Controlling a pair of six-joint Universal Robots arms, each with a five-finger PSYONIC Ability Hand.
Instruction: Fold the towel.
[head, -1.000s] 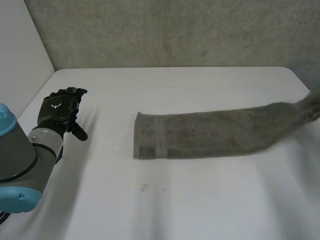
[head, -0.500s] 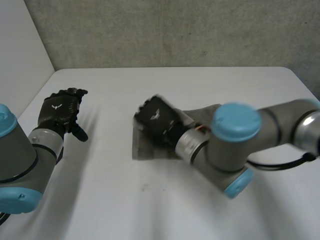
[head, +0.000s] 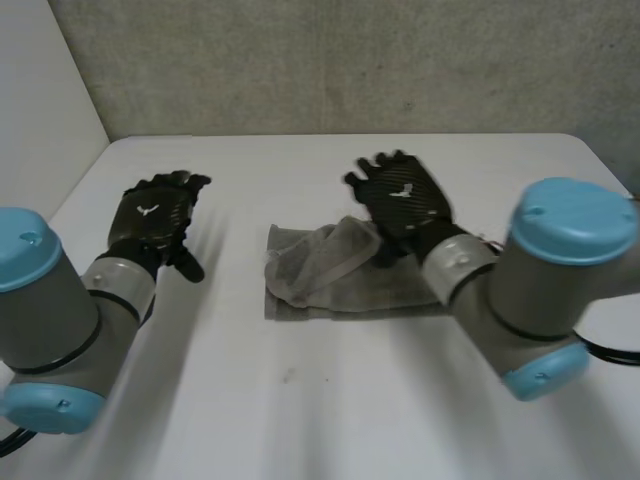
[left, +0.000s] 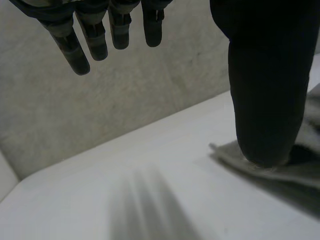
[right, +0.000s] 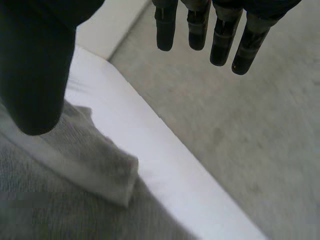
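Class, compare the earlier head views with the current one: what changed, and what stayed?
The grey terry towel, earlier stretched to the right, is folded, its right end bunched over its left end. The black right hand brought it across, let go and hovers open over it. The black left hand edged towards the towel. Its left end stayed put on the white table.

You're looking at a robot lab set-up, not a home or a shop. A plain white desk (head: 300, 420) with a rounded far corner stands against a rough grey wall (head: 350, 60) like raw concrete, and a smooth white panel (head: 40, 110) closes off its left side. Two machine arms with grey joints and light-blue caps reach over it: the left arm (head: 50, 330) ends in the black left hand (head: 150, 220), the right arm (head: 540, 290) in the black right hand (head: 405, 200).
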